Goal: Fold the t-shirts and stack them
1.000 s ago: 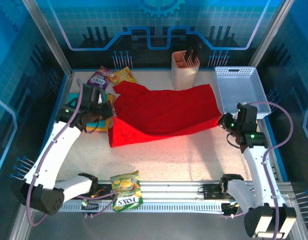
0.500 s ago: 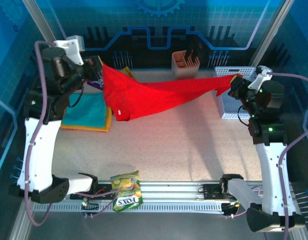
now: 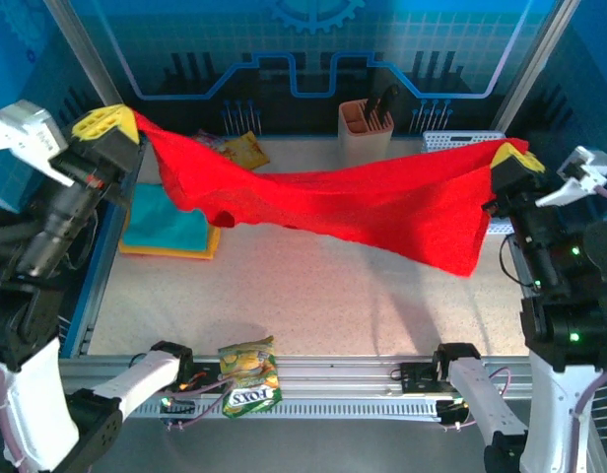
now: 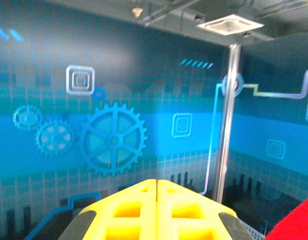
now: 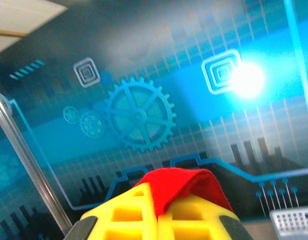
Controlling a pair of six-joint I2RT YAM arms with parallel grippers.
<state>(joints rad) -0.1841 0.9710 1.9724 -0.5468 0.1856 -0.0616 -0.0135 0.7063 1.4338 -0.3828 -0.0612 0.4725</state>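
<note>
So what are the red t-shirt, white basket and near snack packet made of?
The red t-shirt looks like soft matte cloth, maybe cotton: it sags and drapes. The white basket seems rigid plastic, with latticed walls. The snack packet is glossy printed film, crinkled and glinting.

I am seeing the large t-shirt (image 3: pixel 323 202) hanging between the left gripper (image 3: pixel 111 126) and right gripper (image 3: pixel 508 163), above the table (image 3: pixel 333 305); the folded t-shirts (image 3: pixel 166 227) are lying at the table's left.
</note>
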